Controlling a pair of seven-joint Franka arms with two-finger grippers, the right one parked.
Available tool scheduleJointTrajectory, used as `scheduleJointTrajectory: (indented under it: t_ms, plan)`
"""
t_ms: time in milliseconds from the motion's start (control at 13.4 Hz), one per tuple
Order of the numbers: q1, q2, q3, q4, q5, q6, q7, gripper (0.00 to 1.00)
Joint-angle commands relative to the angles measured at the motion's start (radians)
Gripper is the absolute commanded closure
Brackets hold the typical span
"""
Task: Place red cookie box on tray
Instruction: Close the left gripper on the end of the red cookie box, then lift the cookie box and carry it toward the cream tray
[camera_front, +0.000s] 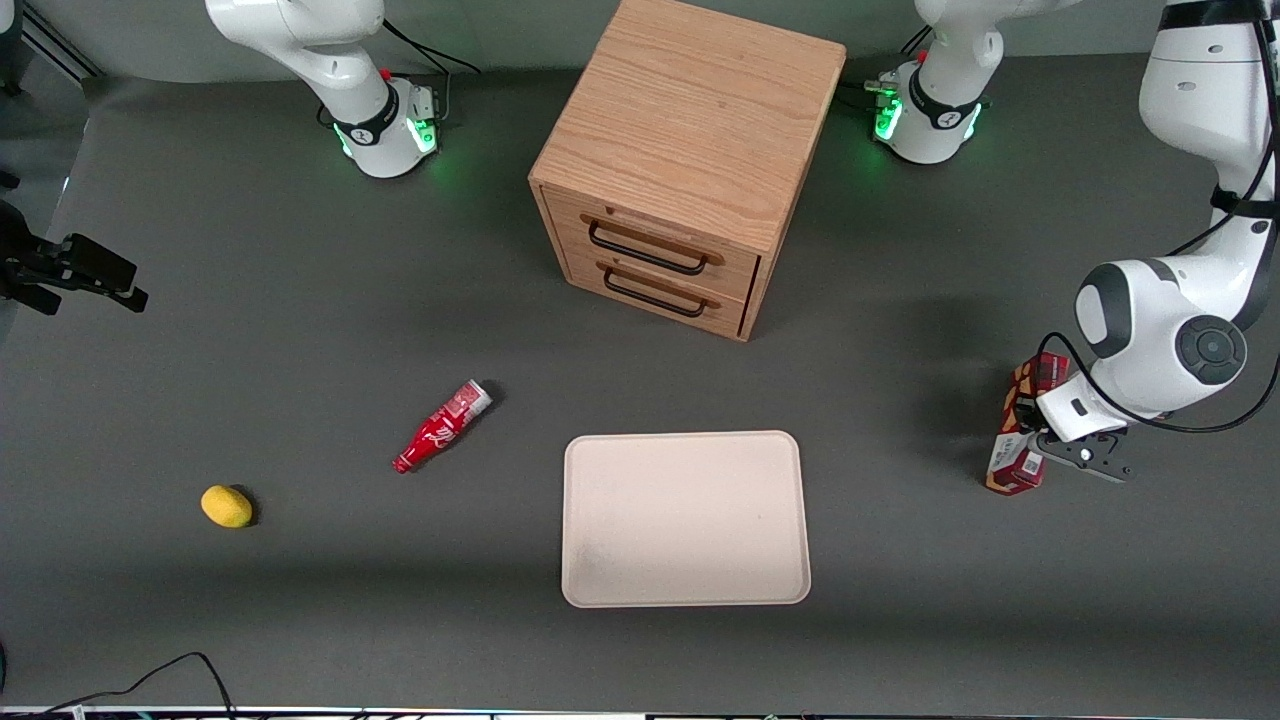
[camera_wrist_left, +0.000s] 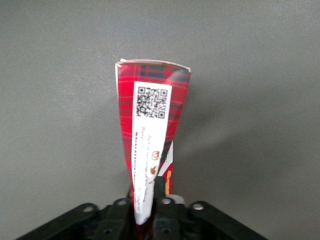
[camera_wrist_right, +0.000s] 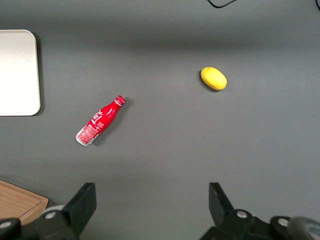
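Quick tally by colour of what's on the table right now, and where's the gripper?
Red: 2, red cookie box, bottle
Yellow: 1, lemon
Cream: 1, tray
Wood: 1, drawer cabinet
Total: 5
Gripper shut on the box, toward the working arm's end.

QR code on red cookie box (camera_wrist_left: 150, 120).

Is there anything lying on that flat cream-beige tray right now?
Nothing: the flat cream-beige tray is bare. The long dark-red cookie box is off it, gripped by the left gripper toward the working arm's end.

Front view looks steeply down over the whole table (camera_front: 300, 300); both wrist views face down, closer.
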Motion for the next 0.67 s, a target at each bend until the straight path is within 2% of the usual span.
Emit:
scheduleJointTrajectory:
  t_ms: [0, 299, 448, 597]
  plan:
    - [-0.008, -0.021, 0.006, -0.009, -0.009, -0.009, 0.014, 1.00]
    - [-0.014, -0.067, 0.000, 0.004, -0.009, -0.061, 0.005, 1.00]
    - [-0.025, -0.139, -0.005, 0.062, -0.009, -0.236, -0.013, 1.00]
    - [-0.038, -0.184, -0.005, 0.202, -0.007, -0.488, -0.031, 1.00]
